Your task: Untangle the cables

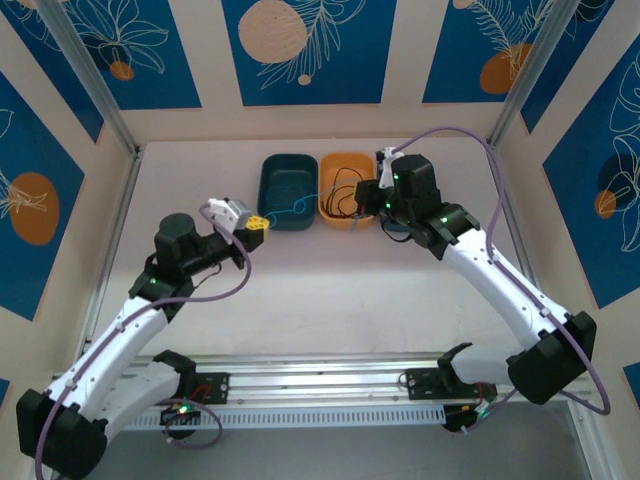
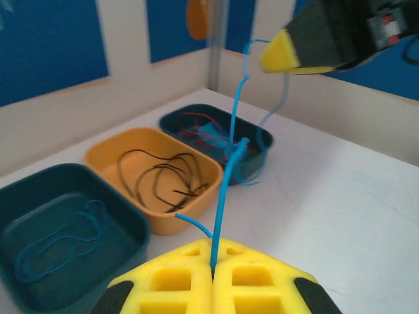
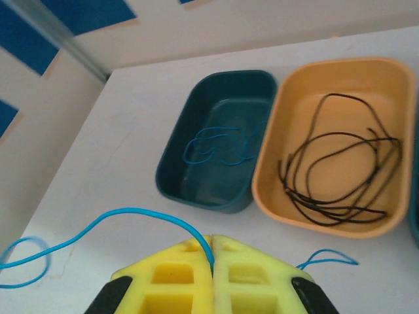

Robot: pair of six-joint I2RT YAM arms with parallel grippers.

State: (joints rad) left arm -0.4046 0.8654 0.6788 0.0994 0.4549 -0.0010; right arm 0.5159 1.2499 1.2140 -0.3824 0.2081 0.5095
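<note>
Three rounded plastic bins (image 2: pixel 105 152), thin looped cables (image 3: pixel 327 210)

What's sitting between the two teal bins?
In the left wrist view, an orange bin sits between them, with a loose black cable looped inside it.

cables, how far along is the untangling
Done: one blue cable lies alone in a teal bin, the black cable alone in the orange bin. In hand: the left gripper and right gripper are each shut on a blue strand. Left: red and blue cables tangled in the other teal bin.
</note>
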